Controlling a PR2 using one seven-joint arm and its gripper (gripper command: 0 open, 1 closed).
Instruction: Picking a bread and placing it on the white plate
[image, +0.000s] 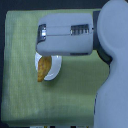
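Note:
The bread (43, 68), a golden-orange tapered piece, lies or hangs over the white plate (54, 71), its lower tip reaching past the plate's rim toward the exterior view's left. The robot's big white forearm and wrist housing (67, 35) stretches across the upper middle and covers the top of the plate and of the bread. The gripper's fingers are hidden beneath that housing, so I cannot see whether they hold the bread.
A yellow-green cloth (25, 95) covers the table under the plate. The arm's thick white upper segment (112, 75) fills the exterior view's right side. Dark floor shows past the cloth's left edge.

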